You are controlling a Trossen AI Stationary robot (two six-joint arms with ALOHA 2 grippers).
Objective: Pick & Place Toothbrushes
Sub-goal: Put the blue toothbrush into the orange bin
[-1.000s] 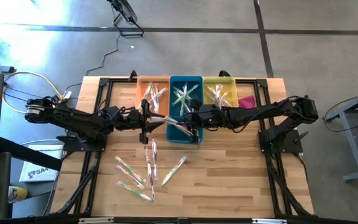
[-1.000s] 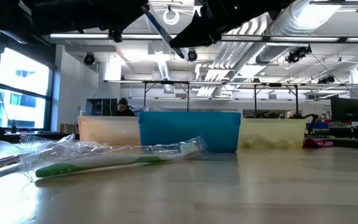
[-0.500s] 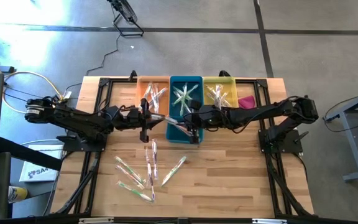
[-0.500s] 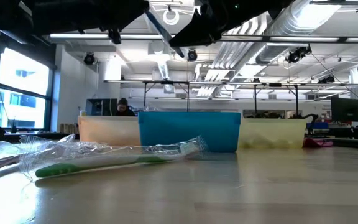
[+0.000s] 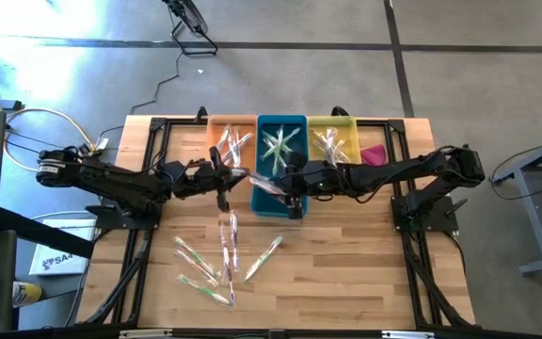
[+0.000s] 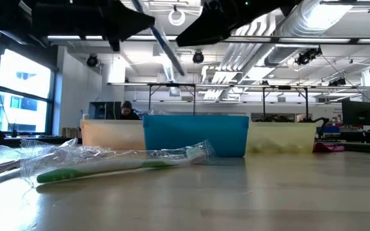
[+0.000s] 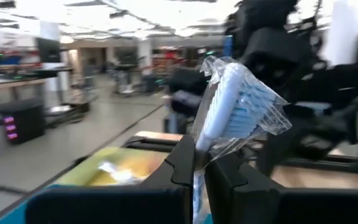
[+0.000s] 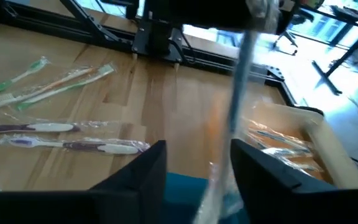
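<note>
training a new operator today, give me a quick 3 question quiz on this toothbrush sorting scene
1. True or false: the left gripper is shut on a wrapped toothbrush.
2. Which bin stands in the middle of the row? A) orange bin B) blue bin C) yellow bin
3. Fill in: the right gripper hangs over the near edge of the blue bin with its fingers ____.

Key:
1. True. The left wrist view shows the blue-headed brush pinched between the fingers.
2. B. The blue bin sits between the orange bin and the yellow bin.
3. Open. The fingers stand apart and do not pinch the wrapped brush between them.
</note>
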